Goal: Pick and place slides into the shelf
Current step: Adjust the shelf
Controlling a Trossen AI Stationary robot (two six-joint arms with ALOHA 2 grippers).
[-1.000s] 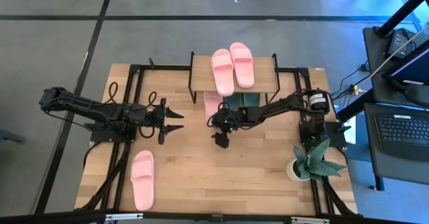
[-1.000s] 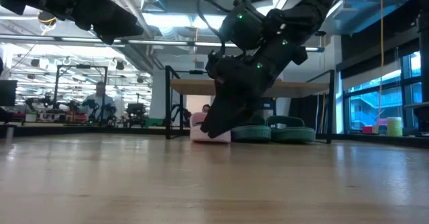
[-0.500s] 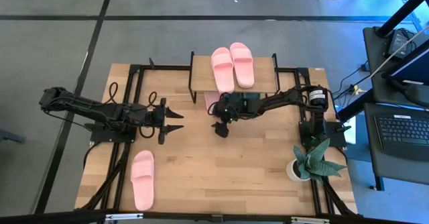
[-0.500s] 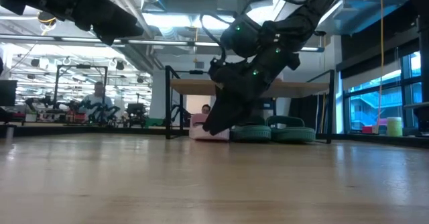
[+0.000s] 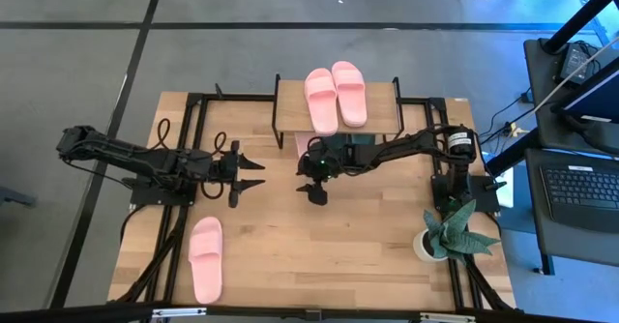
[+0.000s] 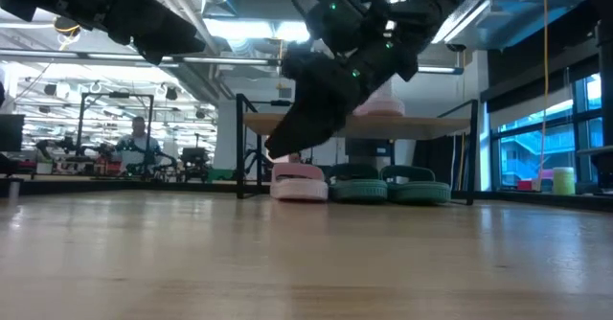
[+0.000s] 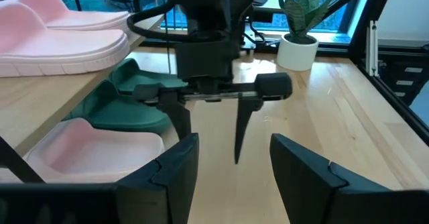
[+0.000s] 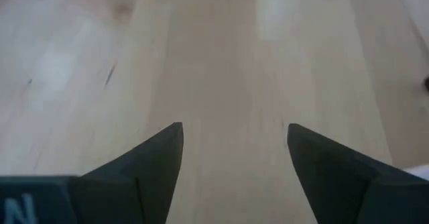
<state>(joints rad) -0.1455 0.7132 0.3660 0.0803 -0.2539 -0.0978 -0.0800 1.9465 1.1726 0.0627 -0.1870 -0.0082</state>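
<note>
The last loose pink slide (image 5: pixel 205 258) is lying near the table's front-left edge, long axis running front to back. The left gripper (image 5: pixel 253 172), fingers spread and empty, is hovering nearer to it than the right gripper (image 5: pixel 317 193), which is hanging wide and empty before the shelf (image 5: pixel 383 103).

Table front, 6 o'clock: bare wood, open passage.
Front-left, 7 o'clock: lone pink slide (image 5: pixel 205 257) lies there.
Shelf (image 5: pixel 382 116), 12 o'clock: pink pair (image 5: pixel 336 97) fills the middle of the top board; ends free.
Lower level: pink slide (image 6: pixel 299 182) and green slides (image 6: pixel 388 185) block it.
Right gripper (image 5: pixel 311 181), centre: spread, before the shelf.
Plant (image 5: pixel 447 229), 4 o'clock: blocks that corner.
</note>
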